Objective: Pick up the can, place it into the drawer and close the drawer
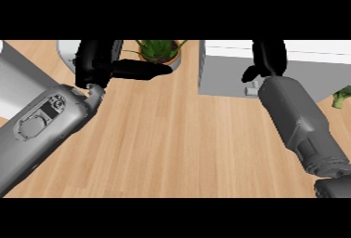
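Head view looked steeply down on a wooden desk (171,139), with both grey forearms coming up from the lower edge. At upper right the right hand (266,65) reached over the white drawer unit (226,69), its fingers bent downward at the unit's top edge, probably because the drawer needed pushing shut; whether they gripped anything could not be told. The left hand (103,65) rested at upper left, fingers relaxed and holding nothing, thumb stretched toward a potted plant (159,50) just beside it. No can showed anywhere on the desk, so it was likely already inside the drawer. A green vegetable (342,97) lay at the right edge.
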{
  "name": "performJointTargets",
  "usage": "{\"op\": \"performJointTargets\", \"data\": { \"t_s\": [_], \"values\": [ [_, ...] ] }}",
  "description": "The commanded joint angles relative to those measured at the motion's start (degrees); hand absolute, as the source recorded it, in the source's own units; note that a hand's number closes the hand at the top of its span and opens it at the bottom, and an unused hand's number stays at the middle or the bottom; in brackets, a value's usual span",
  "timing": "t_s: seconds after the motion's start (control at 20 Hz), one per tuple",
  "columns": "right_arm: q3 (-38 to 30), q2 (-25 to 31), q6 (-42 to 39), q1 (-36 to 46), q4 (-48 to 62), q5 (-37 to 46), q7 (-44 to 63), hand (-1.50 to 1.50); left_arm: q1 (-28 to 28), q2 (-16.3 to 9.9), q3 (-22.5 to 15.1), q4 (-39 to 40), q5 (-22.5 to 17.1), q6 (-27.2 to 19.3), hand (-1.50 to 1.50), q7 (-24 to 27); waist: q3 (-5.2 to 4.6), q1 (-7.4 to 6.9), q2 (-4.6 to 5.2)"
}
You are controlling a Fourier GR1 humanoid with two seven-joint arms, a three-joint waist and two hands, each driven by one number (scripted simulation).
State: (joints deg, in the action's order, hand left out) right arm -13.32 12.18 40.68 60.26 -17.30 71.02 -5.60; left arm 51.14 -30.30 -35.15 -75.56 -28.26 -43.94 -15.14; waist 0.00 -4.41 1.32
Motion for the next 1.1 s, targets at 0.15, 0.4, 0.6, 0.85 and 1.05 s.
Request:
{"op": "performJointTargets", "data": {
  "t_s": [0.15,0.4,0.6,0.85,1.05],
  "values": [
    [-2.34,0.08,-1.44,6.94,3.44,-1.97,-1.26,-1.50,-2.09,0.15,0.79,-2.35,1.22,-0.13,-1.50,1.00,0.15,-1.74,0.74],
    [-9.70,-3.54,-1.01,6.04,-0.02,-11.94,-10.83,-1.50,-3.51,-0.66,1.15,-3.38,0.92,0.82,-1.50,0.51,0.33,-1.21,0.32],
    [-13.94,-4.42,-2.53,5.94,-0.42,-16.91,-15.05,-1.50,-4.99,-0.87,1.01,-3.65,1.79,0.63,-1.50,1.36,0.34,-0.98,0.43],
    [-18.66,-6.03,-7.14,7.60,-0.89,-22.87,-18.85,-1.50,-8.57,-1.72,1.67,-4.44,2.01,1.59,-1.50,3.12,0.18,0.15,-0.21],
    [-24.53,-6.53,-13.60,9.19,-1.42,-30.21,-21.22,-1.50,-10.10,-0.89,1.82,-5.57,2.47,0.26,-1.50,3.46,0.18,0.96,-0.52]
  ]
}}
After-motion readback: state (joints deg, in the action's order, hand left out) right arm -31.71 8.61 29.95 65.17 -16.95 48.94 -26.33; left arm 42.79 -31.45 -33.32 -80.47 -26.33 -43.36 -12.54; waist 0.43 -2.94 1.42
